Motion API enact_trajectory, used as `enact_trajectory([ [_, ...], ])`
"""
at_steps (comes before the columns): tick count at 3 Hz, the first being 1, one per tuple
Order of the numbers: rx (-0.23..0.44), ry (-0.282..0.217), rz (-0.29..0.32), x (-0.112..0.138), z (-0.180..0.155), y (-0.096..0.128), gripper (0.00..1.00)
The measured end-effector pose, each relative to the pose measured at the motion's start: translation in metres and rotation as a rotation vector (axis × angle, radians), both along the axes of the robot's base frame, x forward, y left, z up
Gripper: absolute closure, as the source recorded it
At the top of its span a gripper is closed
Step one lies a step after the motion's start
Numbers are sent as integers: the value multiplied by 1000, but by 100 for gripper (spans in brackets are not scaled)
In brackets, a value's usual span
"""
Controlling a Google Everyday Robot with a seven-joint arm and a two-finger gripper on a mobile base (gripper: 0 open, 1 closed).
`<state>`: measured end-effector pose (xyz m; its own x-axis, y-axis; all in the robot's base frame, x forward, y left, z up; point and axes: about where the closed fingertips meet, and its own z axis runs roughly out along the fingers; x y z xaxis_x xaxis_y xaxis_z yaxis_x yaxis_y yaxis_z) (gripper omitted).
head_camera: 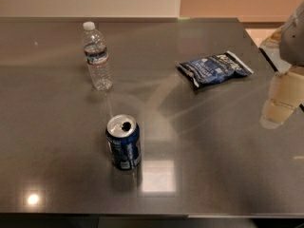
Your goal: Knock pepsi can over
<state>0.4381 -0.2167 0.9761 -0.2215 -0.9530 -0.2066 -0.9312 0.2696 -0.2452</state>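
Note:
The pepsi can (123,142) stands upright on the grey table (204,165), left of centre and near the front. It is dark blue with a silver opened top. My gripper (281,101) hangs at the right edge of the view, above the table, far to the right of the can and apart from it.
A clear plastic water bottle (97,57) stands upright behind the can at the back left. A flat blue snack bag (214,68) lies at the back right, near my arm. The table's front edge runs along the bottom of the view.

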Motion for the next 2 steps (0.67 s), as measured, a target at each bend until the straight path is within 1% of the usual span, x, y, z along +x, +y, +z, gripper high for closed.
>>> enact_trajectory([
  [1, 3, -4, 2, 0, 1, 1, 0],
  [2, 44, -5, 32, 0, -3, 16, 0],
])
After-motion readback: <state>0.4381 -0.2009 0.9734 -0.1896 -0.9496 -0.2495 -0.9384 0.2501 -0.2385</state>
